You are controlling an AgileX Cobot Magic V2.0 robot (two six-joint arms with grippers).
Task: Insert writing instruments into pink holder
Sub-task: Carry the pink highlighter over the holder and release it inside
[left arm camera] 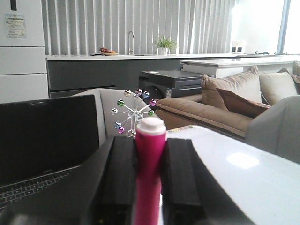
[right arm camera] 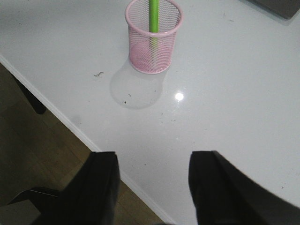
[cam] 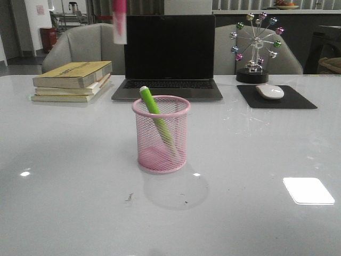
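The pink holder [cam: 146,140] stands upright mid-table, with the lime green marker [cam: 151,103] leaning inside it, its top poking above the rim. High above and left of the cup hangs the magenta marker [cam: 120,22], whitish cap down; the fingers holding it are cut off by the front view's top edge. In the left wrist view my left gripper [left arm camera: 150,140] is shut on that magenta marker [left arm camera: 150,164]. My right gripper [right arm camera: 152,159] is open and holds nothing, over the table's near edge, well short of the holder [right arm camera: 140,51] and green marker [right arm camera: 153,14].
An open laptop [cam: 169,53] stands behind the cup. A stack of books [cam: 72,80] lies back left. A mouse [cam: 270,91] on a black pad [cam: 301,100] and a ferris-wheel ornament [cam: 256,48] are back right. The table edge [right arm camera: 70,123] drops to floor.
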